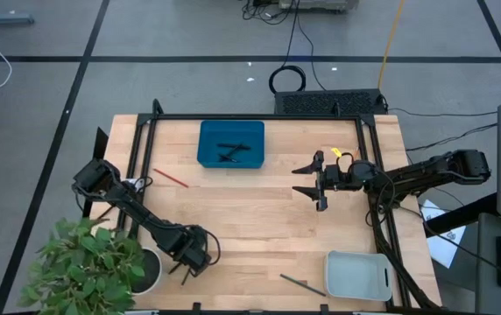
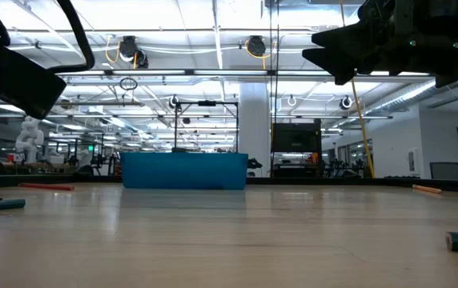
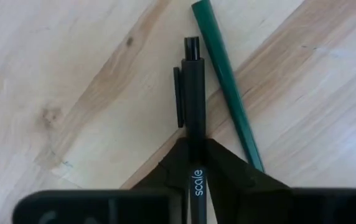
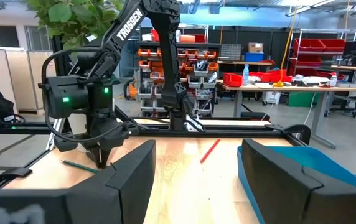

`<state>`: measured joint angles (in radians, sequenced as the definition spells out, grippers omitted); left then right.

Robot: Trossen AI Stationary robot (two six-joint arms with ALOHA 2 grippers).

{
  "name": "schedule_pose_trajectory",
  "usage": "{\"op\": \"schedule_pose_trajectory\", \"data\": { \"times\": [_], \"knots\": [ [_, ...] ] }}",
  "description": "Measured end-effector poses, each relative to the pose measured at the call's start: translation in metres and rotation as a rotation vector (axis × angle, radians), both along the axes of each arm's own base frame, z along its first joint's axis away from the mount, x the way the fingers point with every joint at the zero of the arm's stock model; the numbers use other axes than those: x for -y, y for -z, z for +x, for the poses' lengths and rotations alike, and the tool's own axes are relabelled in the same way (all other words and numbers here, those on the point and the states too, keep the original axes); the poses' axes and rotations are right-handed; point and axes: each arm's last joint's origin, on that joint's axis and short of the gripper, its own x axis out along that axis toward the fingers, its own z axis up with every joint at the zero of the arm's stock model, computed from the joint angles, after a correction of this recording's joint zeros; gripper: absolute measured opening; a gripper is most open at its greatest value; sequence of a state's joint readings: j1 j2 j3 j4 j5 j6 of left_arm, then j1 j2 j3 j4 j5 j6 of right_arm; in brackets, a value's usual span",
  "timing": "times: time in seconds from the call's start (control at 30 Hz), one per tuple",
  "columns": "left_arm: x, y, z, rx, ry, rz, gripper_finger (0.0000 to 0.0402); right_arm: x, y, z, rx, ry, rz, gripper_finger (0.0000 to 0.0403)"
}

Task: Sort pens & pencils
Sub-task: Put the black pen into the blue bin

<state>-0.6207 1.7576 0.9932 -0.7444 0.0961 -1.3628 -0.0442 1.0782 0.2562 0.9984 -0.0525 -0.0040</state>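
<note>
A black pen (image 3: 193, 81) with a clip lies on the wooden table near its front left, with a dark green pencil (image 3: 228, 93) right beside it. My left gripper (image 3: 195, 152) points down and is shut on this pen; the high view shows it (image 1: 189, 261) next to a potted plant. Three more black pens lie in the blue tray (image 1: 207, 157) at the back. A red pencil (image 1: 170, 178) and an orange pencil (image 2: 427, 190) lie loose on the table. My right gripper (image 1: 318, 185) hovers open at mid-right, holding nothing. My left gripper pinches the pen's barrel (image 3: 195, 140) between its two fingers (image 3: 228, 167), below the clip, where the barrel is lettered. The fingers come from above, pointing down, one on each side of the barrel. The clip end sticks out past them, low over the table beside the green pencil.
A potted plant (image 1: 88, 262) stands at the table's front left corner, close to my left arm. A pale tray (image 1: 358, 275) sits at the front right with a dark pencil (image 1: 301, 283) on the table beside it. A black frame (image 1: 259, 117) runs around the table's back and sides.
</note>
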Motion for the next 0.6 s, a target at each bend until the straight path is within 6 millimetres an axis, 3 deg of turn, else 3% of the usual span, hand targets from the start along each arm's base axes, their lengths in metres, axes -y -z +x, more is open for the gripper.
{"op": "schedule_pose_trajectory", "data": {
  "times": [0.3, 0.6],
  "knots": [
    [-0.008, -0.006, 0.002, 0.044, 0.023, 0.027, 0.0017, 0.000, 0.000, 0.000, -0.001, 0.000, 0.000, 0.0226],
    [-0.032, -0.042, 0.007, 0.258, 0.070, 0.148, 0.0018, 0.000, 0.000, 0.000, -0.001, 0.000, 0.000, 0.0226]
  ]
}}
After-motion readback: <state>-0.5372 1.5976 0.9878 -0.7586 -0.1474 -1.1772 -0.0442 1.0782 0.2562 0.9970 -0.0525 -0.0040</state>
